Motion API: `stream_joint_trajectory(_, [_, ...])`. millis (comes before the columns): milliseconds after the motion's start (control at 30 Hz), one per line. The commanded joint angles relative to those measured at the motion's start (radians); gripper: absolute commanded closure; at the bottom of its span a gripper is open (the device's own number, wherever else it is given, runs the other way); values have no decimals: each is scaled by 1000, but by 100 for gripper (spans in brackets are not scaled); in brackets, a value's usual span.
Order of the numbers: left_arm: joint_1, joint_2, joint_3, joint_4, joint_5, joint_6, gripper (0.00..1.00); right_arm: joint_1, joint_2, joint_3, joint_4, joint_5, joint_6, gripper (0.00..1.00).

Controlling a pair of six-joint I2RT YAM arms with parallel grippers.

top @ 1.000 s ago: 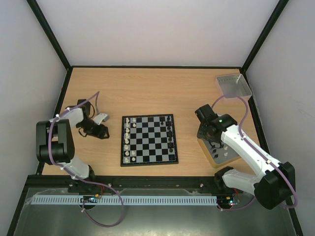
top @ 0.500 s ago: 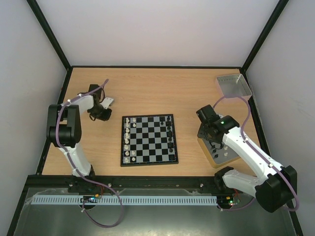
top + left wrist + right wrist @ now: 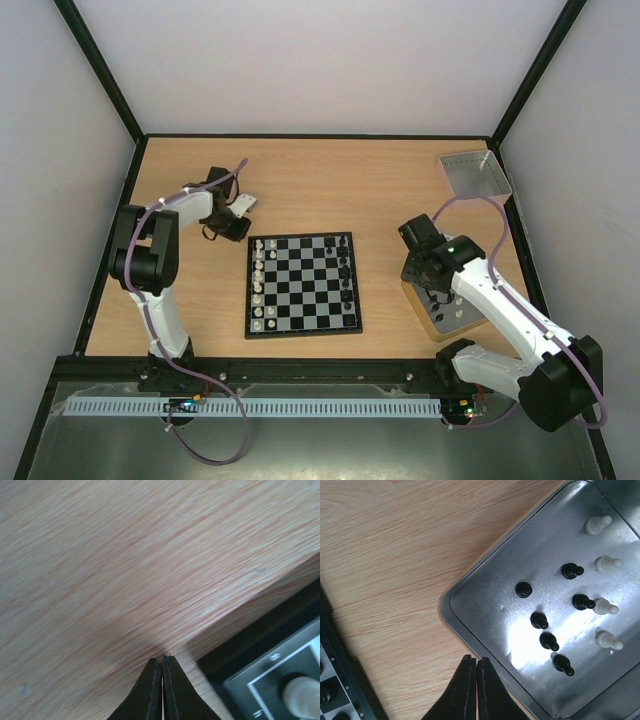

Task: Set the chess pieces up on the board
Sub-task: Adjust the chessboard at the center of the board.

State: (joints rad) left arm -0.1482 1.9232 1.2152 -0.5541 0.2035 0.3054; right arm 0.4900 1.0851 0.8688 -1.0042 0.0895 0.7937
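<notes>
The board (image 3: pixel 300 283) lies mid-table, with white chess pieces (image 3: pixel 258 283) along its left columns and black ones (image 3: pixel 345 275) along its right. My left gripper (image 3: pixel 236 230) is shut on nothing, just above the wood off the board's far-left corner. In the left wrist view its tips (image 3: pixel 162 659) meet beside that board corner (image 3: pixel 260 677), where one white piece (image 3: pixel 302 700) stands. My right gripper (image 3: pixel 476 660) is shut and empty, by the far-left rim of the grey tin (image 3: pixel 485 610). The tin holds several black pawns (image 3: pixel 540 620) and white pawns (image 3: pixel 605 607).
A silvery tray (image 3: pixel 475 175) sits at the back right corner. The tan-rimmed tin (image 3: pixel 440 330) lies right of the board under my right arm. Black frame rails edge the table. The board's right edge (image 3: pixel 335 680) shows at the lower left of the right wrist view.
My left arm has swung from the table's left side up and right to the board's far-left corner, and its jaws have closed. The right arm has barely moved.
</notes>
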Motion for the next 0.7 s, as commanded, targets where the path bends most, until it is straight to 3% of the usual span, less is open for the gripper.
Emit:
stream_joint_trajectory(0, [-24, 87, -33, -102, 49, 3, 96, -12, 22, -18, 8, 31, 8, 98])
stream_joint_trajectory(500, [-41, 78, -29, -124, 121, 24, 93, -59, 93, -50, 67, 19, -20, 98])
stream_joint_trajectory(600, [-40, 78, -32, -104, 84, 4, 85, -69, 112, -54, 86, 18, -12, 98])
stream_joint_trajectory(667, [-30, 72, -46, -73, 38, -10, 68, -77, 128, -54, 98, 24, -11, 98])
